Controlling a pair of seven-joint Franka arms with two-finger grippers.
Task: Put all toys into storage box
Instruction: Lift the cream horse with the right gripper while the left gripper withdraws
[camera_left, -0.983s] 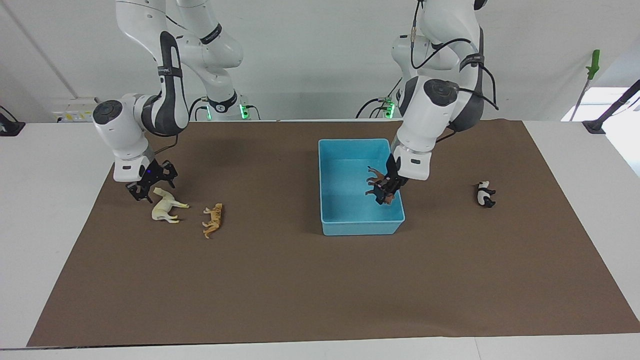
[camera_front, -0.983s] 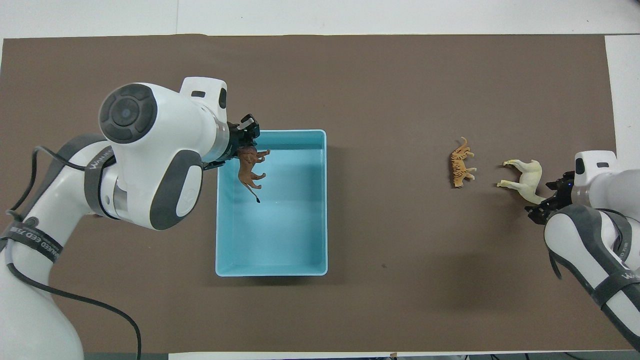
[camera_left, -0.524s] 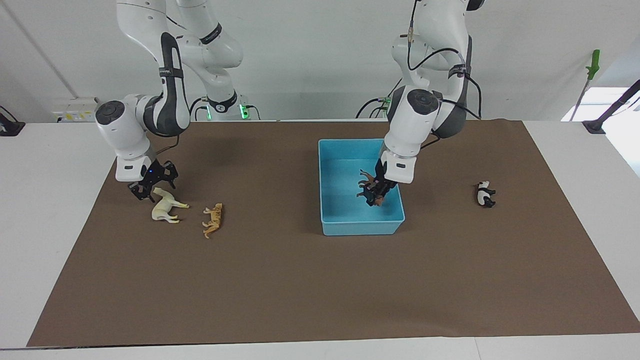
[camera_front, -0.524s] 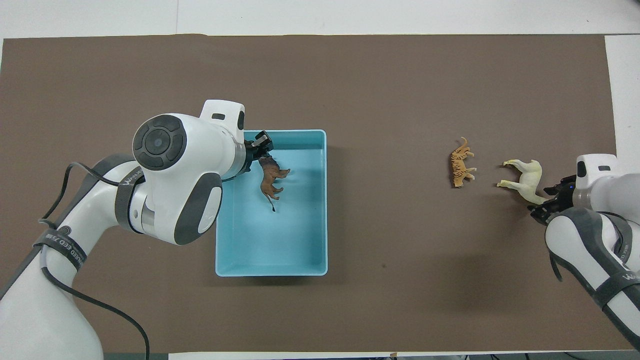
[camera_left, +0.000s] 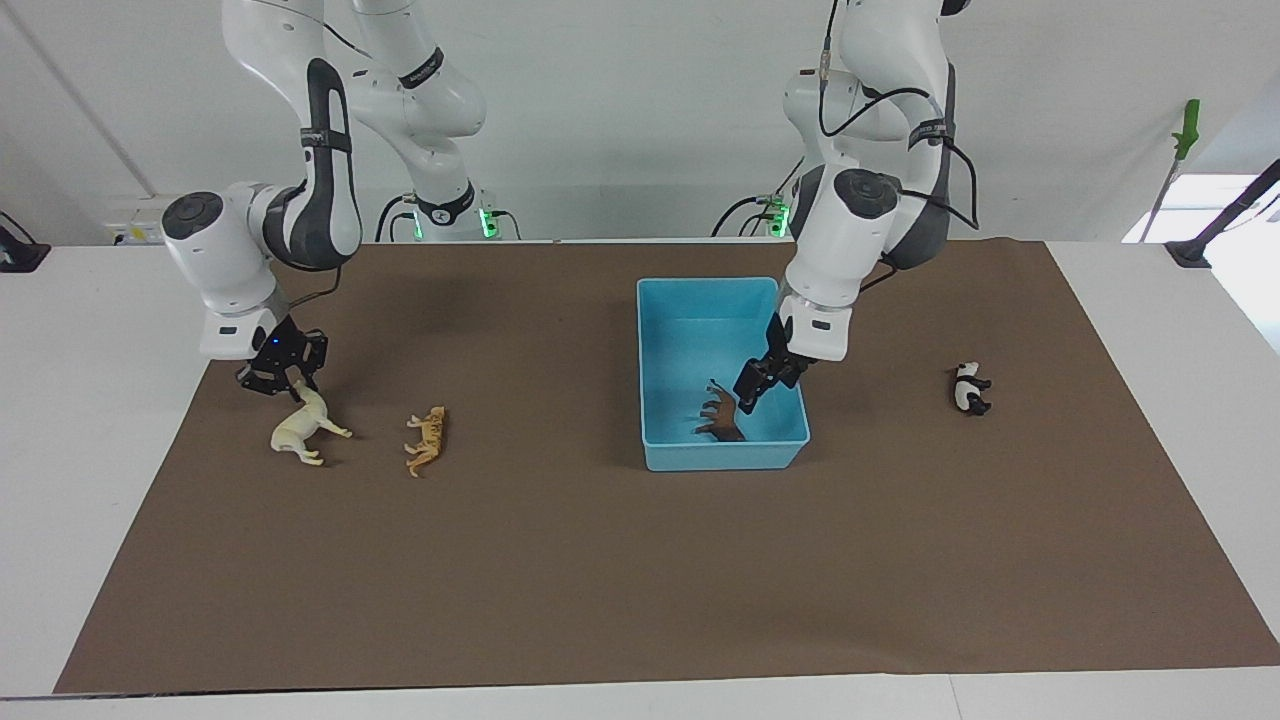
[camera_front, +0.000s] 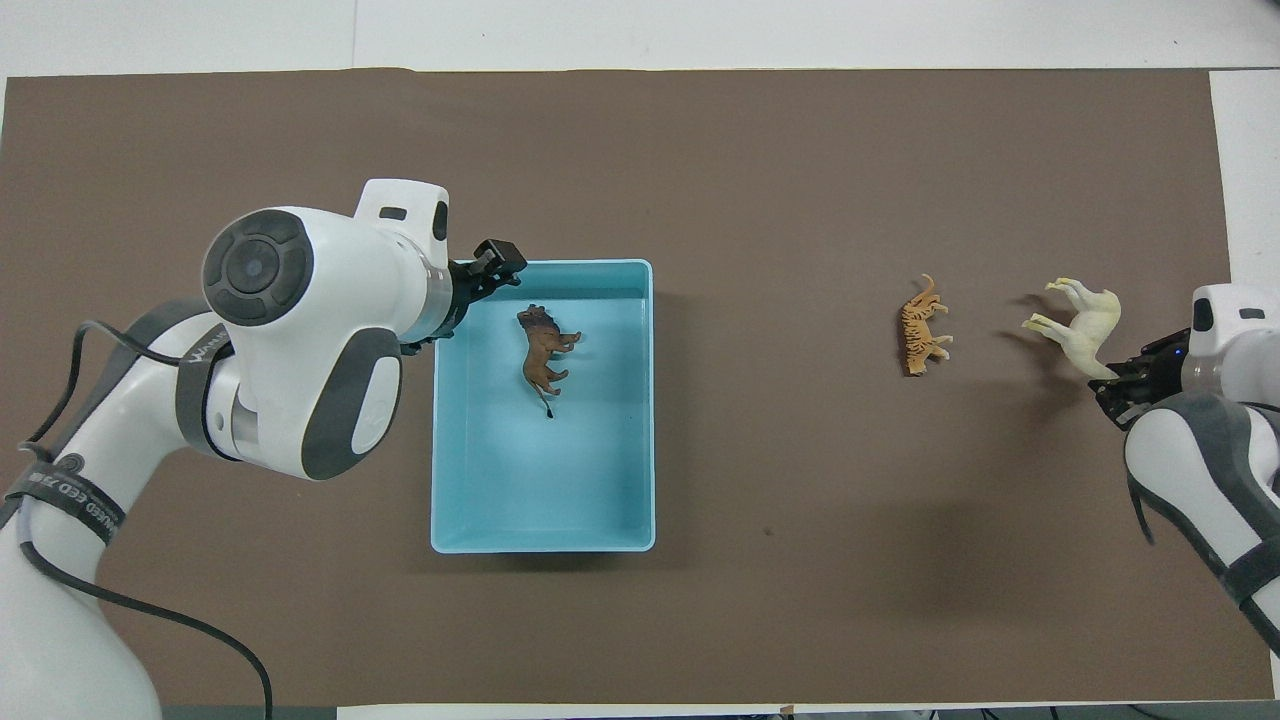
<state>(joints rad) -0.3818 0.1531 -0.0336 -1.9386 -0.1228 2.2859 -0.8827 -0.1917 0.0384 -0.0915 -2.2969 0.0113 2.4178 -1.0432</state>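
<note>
Left gripper (camera_left: 762, 386): over the corner of the blue box (camera_left: 700, 300) farthest from the robots toward the left arm's end, fingers apart, holding nothing, just above the brown figure (camera_left: 722, 415). In the overhead view this gripper (camera_front: 492, 266) shows at the box's (camera_front: 640, 420) upper left corner.

Right gripper (camera_left: 278, 372): at middle left of the facing view, clamped on the head of the cream horse (camera_left: 300, 428), which hangs tilted with its legs off the mat. In the overhead view, gripper (camera_front: 1130, 373) at the right edge, horse (camera_front: 1085, 322) angled up and leftward from it.

Count: four figures, one box, two arms.
- Brown figure (camera_front: 543, 352): one, lying on its side inside the box, in the half farther from the robots; long axis roughly vertical in the overhead view, head toward the top, tail toward the bottom.
- Tiger (camera_left: 427, 438): one, on its side on the mat just beside the horse; in the overhead view (camera_front: 922, 328) long axis vertical.
- Panda (camera_left: 968, 388): one, on the mat at middle right of the facing view, well apart from the box; hidden under the arm in the overhead view.
</note>
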